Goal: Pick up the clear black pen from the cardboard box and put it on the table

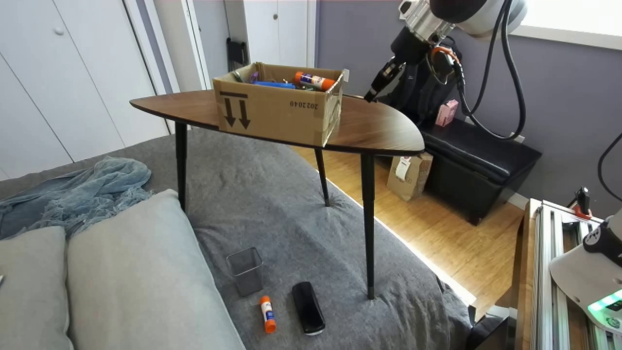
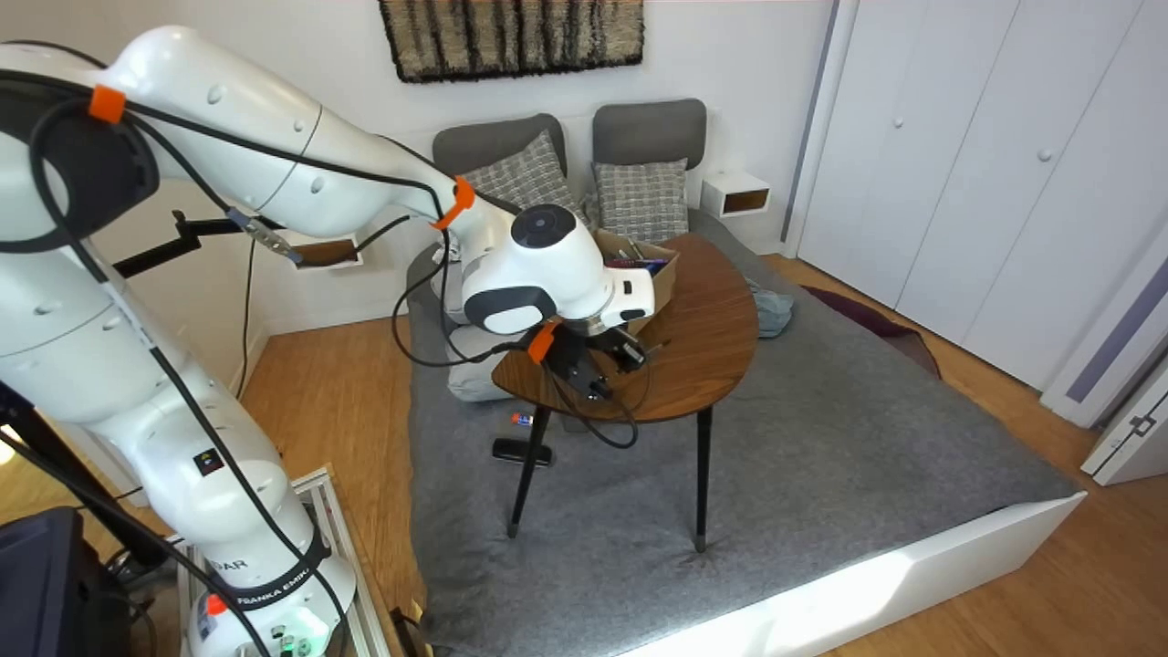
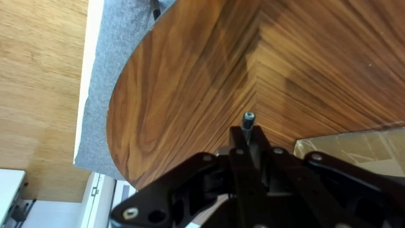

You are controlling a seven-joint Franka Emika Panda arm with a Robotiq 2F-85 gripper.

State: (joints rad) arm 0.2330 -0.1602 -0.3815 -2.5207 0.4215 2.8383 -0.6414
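1. Nearest in the wrist view, the jaws are clenched on the pen point(image 3: 249, 121), whose dark end sticks out past them.
2. The pen is outside the cardboard box point(image 1: 279, 116), over the bare wood of the table point(image 3: 177, 107); whether it touches that wood I cannot tell.
3. The cardboard box stands on the table near the jaws, its top open; in an exterior view the arrows point(image 1: 244, 114) printed on its long side point down.
4. Inside it, an orange glue stick point(image 1: 315, 80) lies toward one end, with a blue item point(image 1: 274, 84) and a purple item point(image 1: 253, 77) toward the other; the rest is too jumbled to name.
5. The table's thin black legs point(image 1: 368, 223) stand on a gray bedcover point(image 1: 272, 180).
6. On the bedcover, below the table, are a gray cup point(image 1: 248, 282), a second glue stick point(image 1: 267, 315) and, just beside that glue stick, a black case point(image 1: 308, 308).
7. A pale pillow point(image 1: 141, 272) and a fringed blue cloth point(image 1: 109, 184) lie on the bedcover as well.
8. Past the bedcover, across a strip of wooden floor point(image 1: 437, 228), stands a black bench point(image 1: 478, 148) with a pink box point(image 1: 446, 113) on top.
9. Farthest off, in an exterior view, a striped hanging point(image 2: 516, 36) covers part of the white wall point(image 2: 748, 64).
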